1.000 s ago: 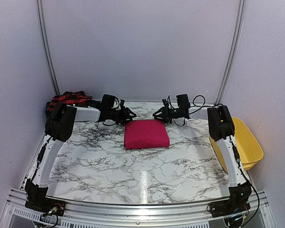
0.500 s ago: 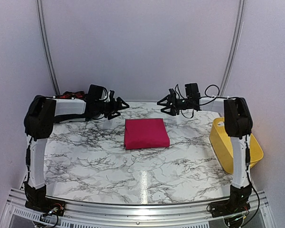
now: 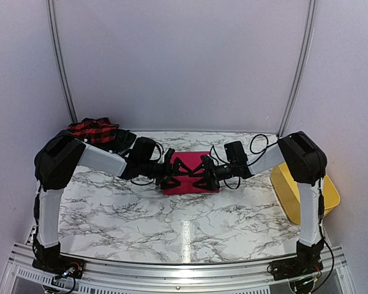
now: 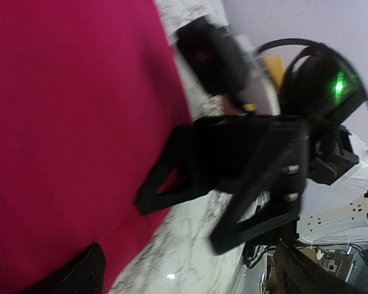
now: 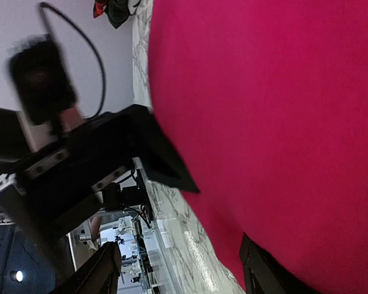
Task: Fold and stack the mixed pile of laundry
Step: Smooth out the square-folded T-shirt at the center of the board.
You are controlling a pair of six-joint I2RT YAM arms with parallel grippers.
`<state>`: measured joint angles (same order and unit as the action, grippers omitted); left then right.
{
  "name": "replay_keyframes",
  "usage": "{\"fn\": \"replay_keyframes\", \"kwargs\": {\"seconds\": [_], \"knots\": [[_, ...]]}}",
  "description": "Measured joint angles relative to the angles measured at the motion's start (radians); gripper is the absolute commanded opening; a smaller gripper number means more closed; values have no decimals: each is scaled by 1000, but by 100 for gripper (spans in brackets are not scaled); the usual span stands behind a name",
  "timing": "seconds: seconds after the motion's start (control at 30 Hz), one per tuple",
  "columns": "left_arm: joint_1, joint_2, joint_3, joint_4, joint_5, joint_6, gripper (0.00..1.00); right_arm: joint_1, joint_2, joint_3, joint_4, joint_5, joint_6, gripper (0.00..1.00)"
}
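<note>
A plain magenta-pink garment (image 3: 190, 160) lies folded into a square at the table's middle. Both grippers hang low over its near edge, tips facing each other. My left gripper (image 3: 175, 175) is open, and in its own view one fingertip (image 4: 79, 275) is over the pink cloth (image 4: 67, 122) and the other against the area past the table's front edge. My right gripper (image 3: 203, 175) is open too, with one fingertip (image 5: 266, 269) over the pink cloth (image 5: 281, 110). Neither holds anything. A red-and-black checked garment (image 3: 93, 130) sits bunched at the back left corner, and a scrap of it (image 5: 113, 8) shows in the right wrist view.
A yellow plastic tub (image 3: 329, 191) stands off the table's right edge, behind the right arm. The marble tabletop (image 3: 184, 226) stretches bare in front of the garment. Grey walls close in the back and both sides.
Both arms have swung from the back of the table forward over the pink garment's near edge. Both grippers stand wider open than a second ago.
</note>
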<state>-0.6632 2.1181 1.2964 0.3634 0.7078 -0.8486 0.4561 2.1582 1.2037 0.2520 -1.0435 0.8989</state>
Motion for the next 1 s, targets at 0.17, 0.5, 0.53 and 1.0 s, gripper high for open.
{"fn": "replay_keyframes", "kwargs": {"seconds": [0.17,0.5,0.53,1.0], "knots": [[28,26,-133,176,34,-41,99,-30,14,-35,89,-42,4,65],[104,-132,-336,180,-5,13,99,-132,-113,-163,-72,-32,-132,64],[107,-158,-332,127,-37,51,99,-140,-132,-163,-103,-24,-148,63],[-176,-209,121,-428,-550,874,60,-231,-279,-138,-391,86,-294,63]]}}
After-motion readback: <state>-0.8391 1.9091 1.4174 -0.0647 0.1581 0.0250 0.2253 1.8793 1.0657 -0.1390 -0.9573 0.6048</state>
